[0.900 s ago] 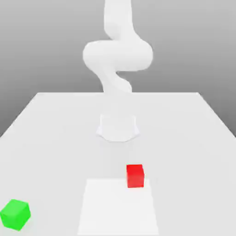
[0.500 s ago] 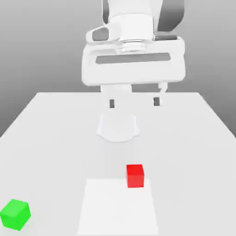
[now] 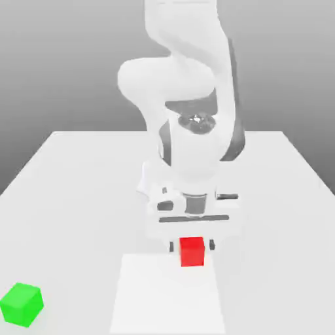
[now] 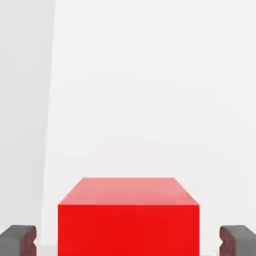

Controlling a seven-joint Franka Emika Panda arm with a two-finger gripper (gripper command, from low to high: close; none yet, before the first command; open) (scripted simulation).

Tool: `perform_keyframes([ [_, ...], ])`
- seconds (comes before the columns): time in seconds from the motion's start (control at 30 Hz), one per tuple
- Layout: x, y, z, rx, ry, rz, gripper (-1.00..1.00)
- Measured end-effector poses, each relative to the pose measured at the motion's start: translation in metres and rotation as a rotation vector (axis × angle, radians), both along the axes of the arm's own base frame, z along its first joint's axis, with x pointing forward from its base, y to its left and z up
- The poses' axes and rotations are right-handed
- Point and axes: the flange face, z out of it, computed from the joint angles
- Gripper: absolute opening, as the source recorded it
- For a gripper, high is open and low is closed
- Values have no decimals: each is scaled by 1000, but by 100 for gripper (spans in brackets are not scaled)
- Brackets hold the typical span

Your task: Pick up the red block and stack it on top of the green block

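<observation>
Jaws of white Panda gripper (image 3: 192, 246) are straddling small red cube (image 3: 192, 252), standing apart, gaps both sides. Pre-grasp in hand; next move needs closing squarely. Small green cube (image 3: 22, 305) is sitting well apart from red.

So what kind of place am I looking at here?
Probably a computer-simulated robot workspace rather than a real room: a robot arm over a plain pale table, flatly coloured red and green cubes, and a featureless grey backdrop.

Smooth white rounded arm (image 3: 199, 154) with dark grey side panels, small dark-tipped pincer (image 3: 192, 246), black-slotted hand housing (image 3: 194, 226).
</observation>
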Motion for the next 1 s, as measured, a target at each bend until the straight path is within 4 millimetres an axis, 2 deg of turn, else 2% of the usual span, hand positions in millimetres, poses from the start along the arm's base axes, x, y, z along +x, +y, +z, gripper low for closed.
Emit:
perform_keyframes([
  [0.17,0,0,0,0,0,0,-100],
  [0.43,1,0,56,0,0,1,-100],
  [0.5,14,-13,65,-3,2,-35,-100],
  [0.57,37,-37,70,-6,4,-93,-100],
  [0.77,95,-146,83,-9,9,-311,-100],
  [0.9,120,-217,91,-6,9,-415,-100],
  [1.0,130,-273,97,-2,5,-490,-100],
])
